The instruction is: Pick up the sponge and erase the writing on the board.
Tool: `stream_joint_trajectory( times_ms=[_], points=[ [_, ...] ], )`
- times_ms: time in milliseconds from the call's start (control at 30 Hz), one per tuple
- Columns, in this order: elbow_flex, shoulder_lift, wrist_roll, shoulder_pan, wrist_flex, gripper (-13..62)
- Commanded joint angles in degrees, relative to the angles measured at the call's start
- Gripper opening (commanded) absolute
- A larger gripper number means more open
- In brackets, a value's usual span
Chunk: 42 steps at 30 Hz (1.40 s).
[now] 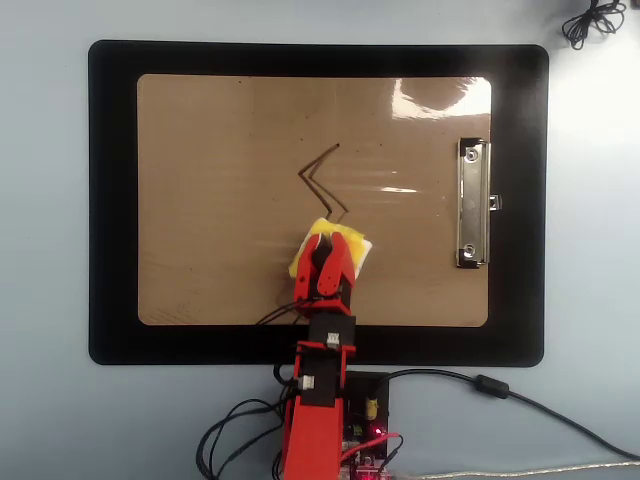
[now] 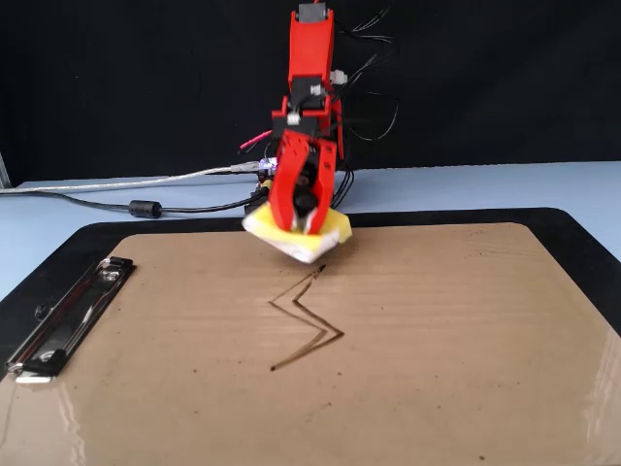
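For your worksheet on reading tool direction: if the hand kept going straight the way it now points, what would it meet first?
The hand points down and forward, shut on the sponge. Going on, the sponge would probably press onto the board at the near end of the writing. Its height above the board is unclear.

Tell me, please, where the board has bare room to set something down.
The board is bare left of the writing, and between the writing and the clip. It is crowded where the gripper holds the sponge.
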Motion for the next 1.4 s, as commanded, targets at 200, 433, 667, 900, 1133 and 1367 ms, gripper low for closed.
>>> stream_joint_trajectory(
  times_ms=[200, 433, 667, 900, 1133, 1367],
  points=[
    [-3.60, -16.26, 0.18, 2.02, -10.63, -8.0],
    [15.12, 2.55, 0.70, 6.24, -5.36, -8.0],
    [-14.15, -29.62, 3.69, 8.96, -4.39, -8.0],
    [6.15, 18.02, 4.39, 8.61, 26.02, -8.0],
    [-5.98, -17.31, 5.54, 8.79, -0.26, -8.0],
    [-4.04, -14.15, 6.59, 8.61, -2.20, -8.0]
  ],
)
